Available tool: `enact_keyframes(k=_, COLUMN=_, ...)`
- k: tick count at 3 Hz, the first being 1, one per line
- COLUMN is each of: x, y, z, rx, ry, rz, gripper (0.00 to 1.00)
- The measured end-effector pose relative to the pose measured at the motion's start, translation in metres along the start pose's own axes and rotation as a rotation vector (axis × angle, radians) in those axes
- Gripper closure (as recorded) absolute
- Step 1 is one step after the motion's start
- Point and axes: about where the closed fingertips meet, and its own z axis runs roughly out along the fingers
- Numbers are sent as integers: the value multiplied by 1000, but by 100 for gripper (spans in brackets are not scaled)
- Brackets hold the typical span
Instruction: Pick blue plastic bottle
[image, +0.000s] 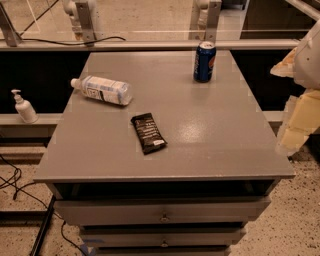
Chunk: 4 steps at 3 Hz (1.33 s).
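Glossy tabletop (215, 135); matt plastic tool (299, 120) at right

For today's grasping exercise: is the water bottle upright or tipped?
Tipped: blue plastic bottle lies sideways on the cabinet; end effector at right edge.

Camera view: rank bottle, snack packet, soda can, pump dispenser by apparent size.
1. blue plastic bottle
2. black snack packet and soda can: alike, packet nearer, unranked
3. white pump dispenser
tool at right edge, beside the table
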Motion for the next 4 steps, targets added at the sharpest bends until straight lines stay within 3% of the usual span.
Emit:
enact_keyframes(k=1, x=-5, y=-3, z=0, rx=8, ry=-13, rz=3, gripper=0)
enact_keyframes(k=2, x=-36, y=-18, z=14, rx=7, ry=-102, rz=32, gripper=0)
enact_keyframes(k=4, x=-145, y=-46, z=63, rx=-34, ry=-383, rz=93, gripper=0)
